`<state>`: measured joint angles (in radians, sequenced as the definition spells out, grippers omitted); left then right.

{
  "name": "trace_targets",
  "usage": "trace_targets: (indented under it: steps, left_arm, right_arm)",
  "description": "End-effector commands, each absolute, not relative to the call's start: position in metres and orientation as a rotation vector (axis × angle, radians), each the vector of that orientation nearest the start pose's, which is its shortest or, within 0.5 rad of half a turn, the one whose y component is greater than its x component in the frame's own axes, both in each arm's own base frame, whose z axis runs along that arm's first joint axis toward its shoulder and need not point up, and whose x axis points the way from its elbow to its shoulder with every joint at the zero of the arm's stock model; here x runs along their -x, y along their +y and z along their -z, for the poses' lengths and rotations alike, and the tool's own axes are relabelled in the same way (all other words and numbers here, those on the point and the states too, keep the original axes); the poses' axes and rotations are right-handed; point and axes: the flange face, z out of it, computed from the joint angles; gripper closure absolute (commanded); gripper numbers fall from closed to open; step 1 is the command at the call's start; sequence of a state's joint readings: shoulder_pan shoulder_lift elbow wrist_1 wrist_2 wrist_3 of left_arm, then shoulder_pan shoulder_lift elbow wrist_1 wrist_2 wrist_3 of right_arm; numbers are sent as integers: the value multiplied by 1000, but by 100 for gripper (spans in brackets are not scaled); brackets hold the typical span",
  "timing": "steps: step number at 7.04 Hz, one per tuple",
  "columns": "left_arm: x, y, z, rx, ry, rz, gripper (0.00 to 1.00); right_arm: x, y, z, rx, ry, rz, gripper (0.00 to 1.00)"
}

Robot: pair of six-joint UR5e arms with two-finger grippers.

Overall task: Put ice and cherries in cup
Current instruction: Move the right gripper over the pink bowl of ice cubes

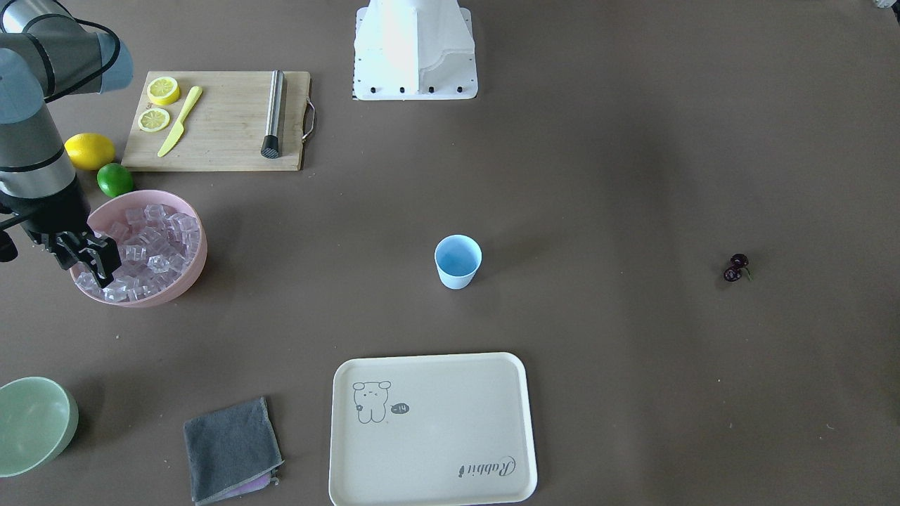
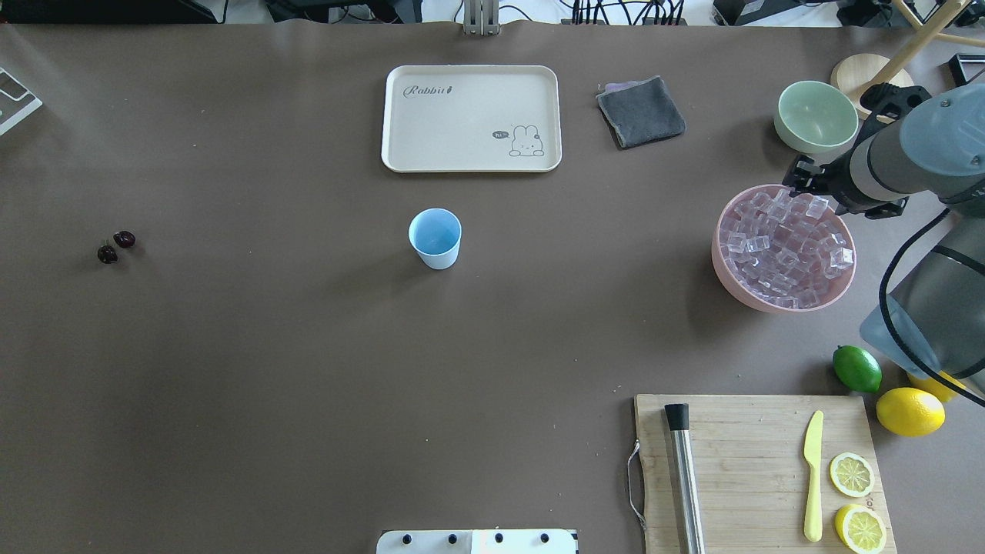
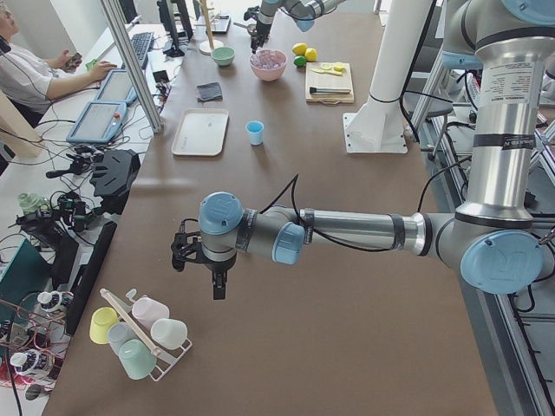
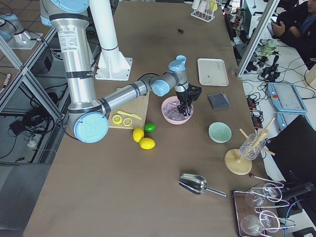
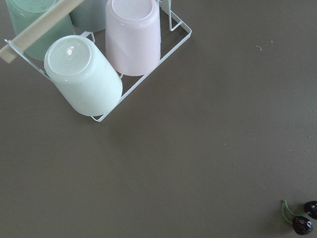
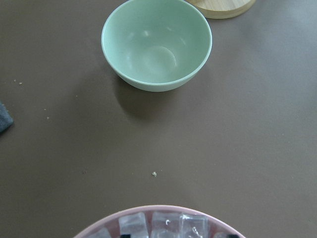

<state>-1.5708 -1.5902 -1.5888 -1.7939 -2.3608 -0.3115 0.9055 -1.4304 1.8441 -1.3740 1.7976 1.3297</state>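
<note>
The light-blue cup (image 1: 458,261) stands upright and empty at the table's middle; it also shows in the overhead view (image 2: 435,238). The ice (image 1: 151,253) fills a pink bowl (image 1: 184,284), which also shows in the overhead view (image 2: 762,302). My right gripper (image 1: 98,266) hangs over the bowl's far rim, just above the ice; its jaws look open and empty. The two dark cherries (image 1: 736,268) lie alone on the table far to the other side; they also show in the left wrist view (image 5: 302,221). My left gripper (image 3: 217,291) hovers above the table near them; I cannot tell whether it is open.
A pale green bowl (image 2: 816,117), a grey cloth (image 2: 641,111) and a cream tray (image 2: 471,117) lie beyond the cup. A cutting board (image 2: 758,462) holds a knife, lemon slices and a metal muddler, with a lime (image 2: 856,368) and a lemon (image 2: 909,412) beside it. A rack of upturned cups (image 5: 104,64) stands near my left gripper.
</note>
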Motion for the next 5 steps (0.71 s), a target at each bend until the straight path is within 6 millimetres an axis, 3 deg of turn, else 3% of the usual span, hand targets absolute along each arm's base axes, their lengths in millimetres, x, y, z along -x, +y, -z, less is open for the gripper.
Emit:
trace_targets:
  steps: [1, 5]
  left_arm:
    - [63, -514, -619, -116, 814, 192, 2]
    - [63, -514, -617, -119, 815, 191, 2]
  right_arm:
    - [255, -505, -454, -151, -624, -571, 46]
    - [262, -510, -460, -154, -608, -564, 46]
